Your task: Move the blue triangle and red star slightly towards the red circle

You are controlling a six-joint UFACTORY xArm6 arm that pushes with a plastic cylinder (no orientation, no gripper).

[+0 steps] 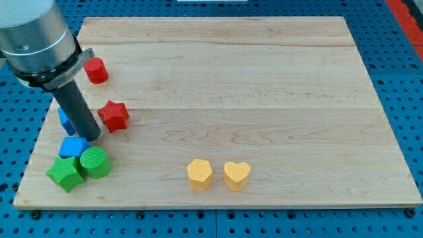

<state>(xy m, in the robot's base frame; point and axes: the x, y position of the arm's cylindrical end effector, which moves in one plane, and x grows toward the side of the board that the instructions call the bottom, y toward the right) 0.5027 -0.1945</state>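
Note:
The red circle [96, 70] sits near the board's upper left. The red star [114, 116] lies below it, to the right of my rod. The blue triangle [65, 120] is mostly hidden behind the rod; only its left edge shows. My tip [92, 138] rests on the board just below and left of the red star, right of the blue triangle and just above the blue block.
A blue block [73, 147], a green circle [96, 162] and a green star [65, 173] cluster at the lower left. A yellow hexagon [199, 174] and a yellow heart [236, 175] lie at the bottom middle. The wooden board [264, 99] lies on a blue pegboard.

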